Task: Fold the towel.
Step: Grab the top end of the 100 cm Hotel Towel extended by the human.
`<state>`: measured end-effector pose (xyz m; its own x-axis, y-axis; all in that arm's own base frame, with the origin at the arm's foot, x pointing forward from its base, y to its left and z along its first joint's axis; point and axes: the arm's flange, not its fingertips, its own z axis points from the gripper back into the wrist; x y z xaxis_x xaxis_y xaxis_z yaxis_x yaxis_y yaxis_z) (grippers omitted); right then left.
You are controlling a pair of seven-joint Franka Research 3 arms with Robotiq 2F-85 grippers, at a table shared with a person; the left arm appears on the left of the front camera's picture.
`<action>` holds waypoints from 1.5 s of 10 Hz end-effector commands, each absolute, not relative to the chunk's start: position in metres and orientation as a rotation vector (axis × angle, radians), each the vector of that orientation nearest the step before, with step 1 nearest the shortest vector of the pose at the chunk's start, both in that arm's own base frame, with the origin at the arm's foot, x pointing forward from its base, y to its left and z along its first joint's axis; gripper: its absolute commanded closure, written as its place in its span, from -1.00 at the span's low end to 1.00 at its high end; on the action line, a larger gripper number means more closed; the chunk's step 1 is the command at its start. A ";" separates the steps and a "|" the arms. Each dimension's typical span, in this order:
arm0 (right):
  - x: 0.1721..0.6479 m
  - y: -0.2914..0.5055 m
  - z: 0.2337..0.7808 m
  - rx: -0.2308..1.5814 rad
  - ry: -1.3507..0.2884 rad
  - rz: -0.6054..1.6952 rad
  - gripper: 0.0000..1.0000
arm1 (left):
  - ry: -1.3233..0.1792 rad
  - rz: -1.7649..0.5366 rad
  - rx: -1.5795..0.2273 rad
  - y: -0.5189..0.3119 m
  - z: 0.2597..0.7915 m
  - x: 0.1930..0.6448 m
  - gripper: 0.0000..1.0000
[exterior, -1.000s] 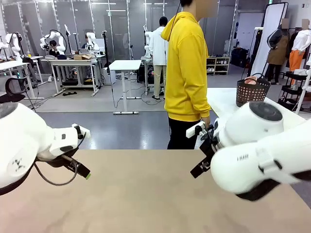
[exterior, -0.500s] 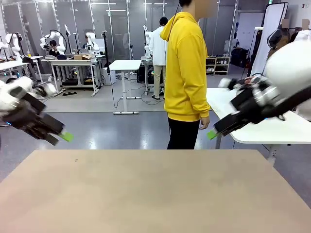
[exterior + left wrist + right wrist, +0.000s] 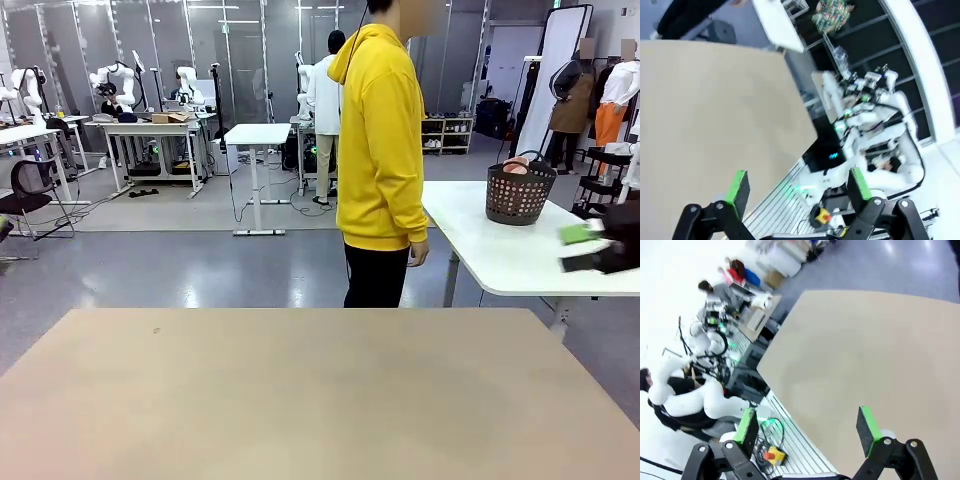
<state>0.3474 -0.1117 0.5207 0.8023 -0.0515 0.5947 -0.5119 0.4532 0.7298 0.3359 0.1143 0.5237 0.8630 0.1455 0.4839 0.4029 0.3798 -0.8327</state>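
A bit of the salmon-pink towel point(image 3: 516, 166) shows above the rim of a black perforated basket point(image 3: 518, 195) on the white side table at the far right. My right gripper point(image 3: 581, 248) is blurred at the right edge of the front view, beside that side table, its green pads apart. In the right wrist view the right gripper point(image 3: 807, 426) is open and holds nothing, over the near edge of the beige table point(image 3: 865, 350). The left gripper point(image 3: 799, 185) is open too, with nothing between its fingers, over a side edge of the beige table point(image 3: 705, 100).
A person in a yellow hoodie point(image 3: 385, 150) stands at the far side of the bare beige table point(image 3: 300, 400), turned toward the white side table point(image 3: 500, 250). Robot bases and cabling lie beyond the table's edges in both wrist views.
Both arms have swung up and outward from over the table. The left arm has left the front view; the right one is now at the right edge. The jaws stayed open.
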 end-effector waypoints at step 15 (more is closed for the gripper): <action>0.267 -0.218 0.468 1.163 -0.800 -0.044 -1.00 | -0.671 0.244 -1.219 0.230 0.460 0.251 -1.00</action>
